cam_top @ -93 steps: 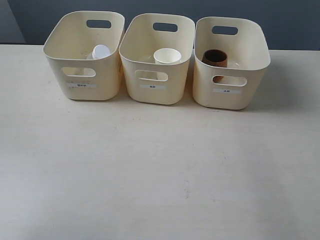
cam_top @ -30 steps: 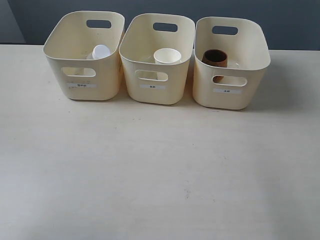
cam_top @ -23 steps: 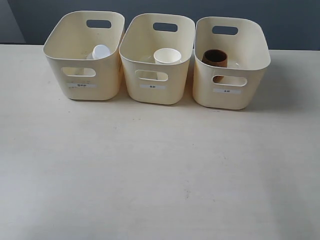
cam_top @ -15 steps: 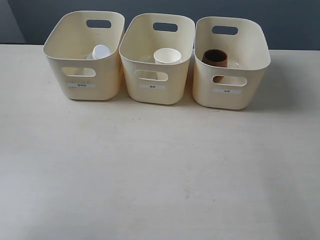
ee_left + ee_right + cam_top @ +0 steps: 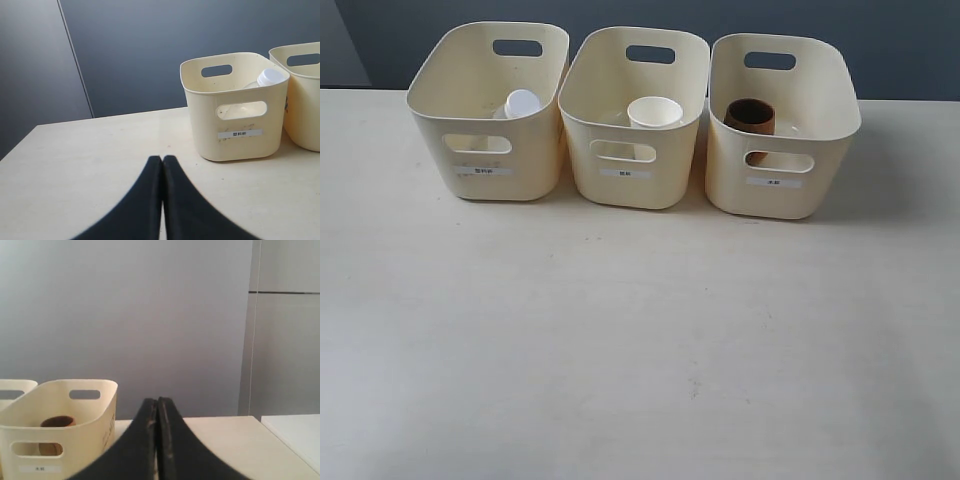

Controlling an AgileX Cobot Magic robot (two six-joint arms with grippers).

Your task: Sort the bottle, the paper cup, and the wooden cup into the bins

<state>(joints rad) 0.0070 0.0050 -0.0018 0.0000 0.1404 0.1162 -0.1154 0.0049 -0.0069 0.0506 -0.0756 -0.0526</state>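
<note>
Three cream bins stand in a row at the back of the table. In the left bin (image 5: 485,160) the bottle (image 5: 522,103) shows its white cap; the same cap (image 5: 270,77) shows over that bin's rim (image 5: 235,125). The paper cup (image 5: 654,112) stands in the middle bin (image 5: 625,170). Inside the right bin (image 5: 775,180) sits the wooden cup (image 5: 750,116), also the wooden cup (image 5: 56,421) in the right wrist view. Neither arm appears in the exterior view. My left gripper (image 5: 162,160) is shut and empty, well above the table. My right gripper (image 5: 157,402) is shut and empty too.
The pale table (image 5: 640,340) spreads in front of the bins. A dark wall (image 5: 150,45) runs behind its far edge. Each bin carries a small white label (image 5: 773,182) under its handle cut-out.
</note>
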